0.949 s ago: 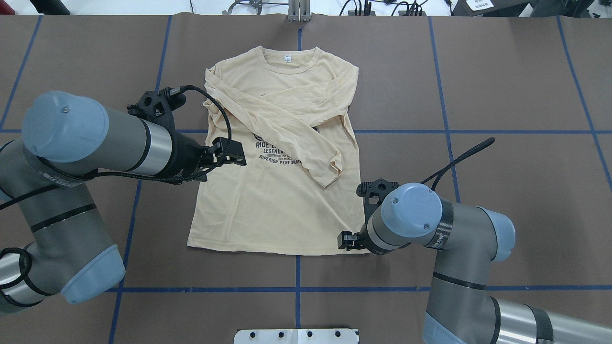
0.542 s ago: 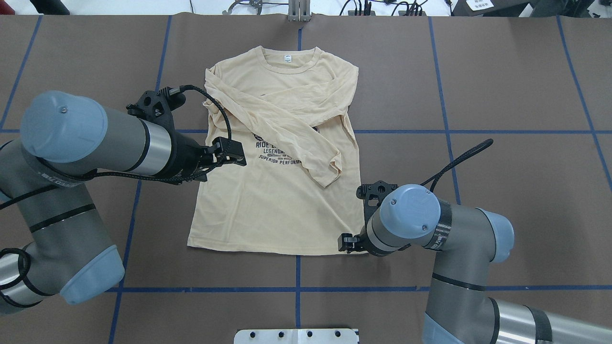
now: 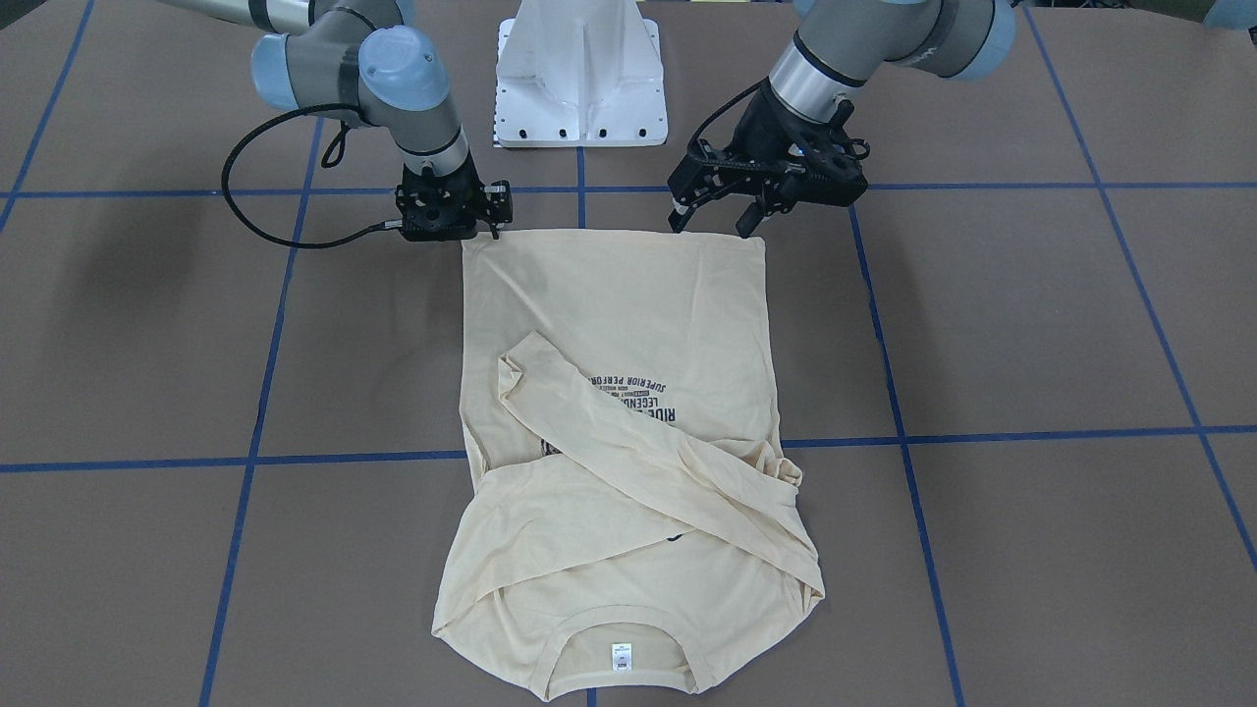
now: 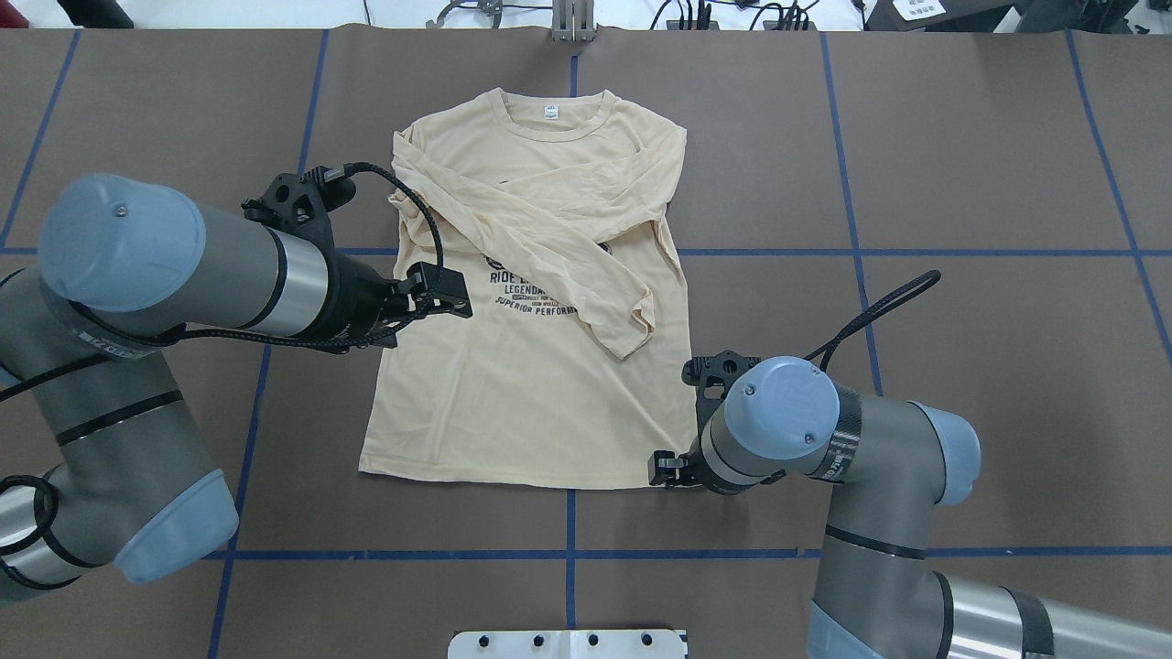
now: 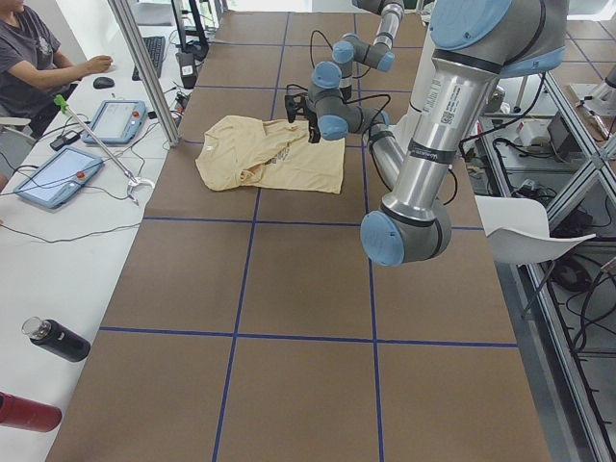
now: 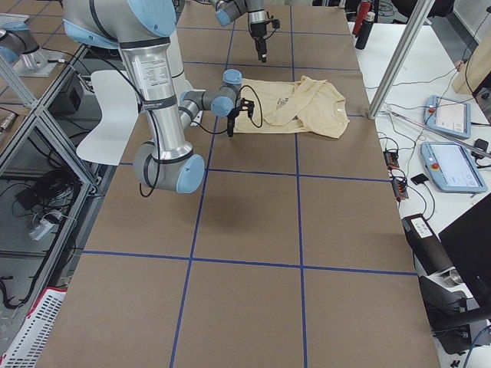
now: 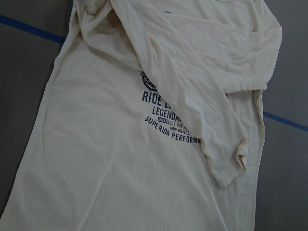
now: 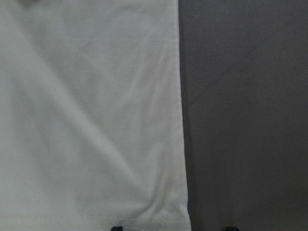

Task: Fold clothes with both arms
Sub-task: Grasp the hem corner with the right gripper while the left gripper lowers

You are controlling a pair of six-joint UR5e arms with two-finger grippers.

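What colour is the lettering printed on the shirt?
Navy lettering on the cream-yellow shirt, clearest in the left wrist view.

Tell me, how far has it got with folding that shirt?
Early on. Done: both sleeves lie crossed over the chest of the shirt. In hand: the right gripper sits low at a hem corner, jaws open astride it, nothing pinched yet; the left gripper hangs open above the shirt. Left: the body lies flat at full length, so grasping the hem and folding it toward the collar probably remain.
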